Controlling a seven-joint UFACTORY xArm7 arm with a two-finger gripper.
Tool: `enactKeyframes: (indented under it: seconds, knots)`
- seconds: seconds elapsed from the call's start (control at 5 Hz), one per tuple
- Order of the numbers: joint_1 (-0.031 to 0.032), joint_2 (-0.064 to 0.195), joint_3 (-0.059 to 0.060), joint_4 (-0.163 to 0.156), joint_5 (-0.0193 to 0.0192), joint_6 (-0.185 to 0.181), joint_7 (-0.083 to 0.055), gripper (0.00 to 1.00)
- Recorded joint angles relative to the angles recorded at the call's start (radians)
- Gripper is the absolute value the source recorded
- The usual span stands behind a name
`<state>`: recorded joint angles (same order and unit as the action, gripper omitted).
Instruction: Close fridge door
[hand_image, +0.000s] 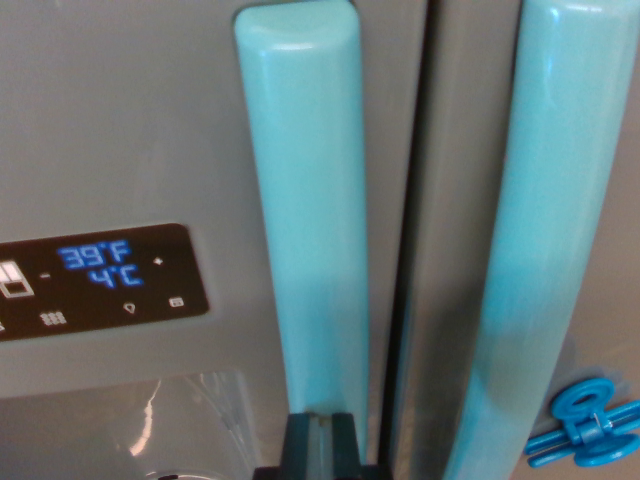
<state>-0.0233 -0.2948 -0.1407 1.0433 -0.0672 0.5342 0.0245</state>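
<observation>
Wrist cam is right up against a grey toy-looking fridge with two doors. The left fridge door (120, 130) has a teal handle (310, 210) running down the middle of the shot, and the right door (450, 200) has its own teal handle (545, 250); a dark seam sits between them. The gripper (320, 445) pokes in at the bottom edge, just under the left handle, but I can't tell if its fingers are spread or pinched. The display panel (100, 280) reads 39°F / 4°C, and a blue plastic clip (590, 425) is at lower right.
</observation>
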Motion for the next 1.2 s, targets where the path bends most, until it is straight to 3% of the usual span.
enactKeyframes:
  seconds: [1.2]
  knots:
    - [0.0000,0.000,0.000,0.000,0.0000,0.000,0.000,1.00]
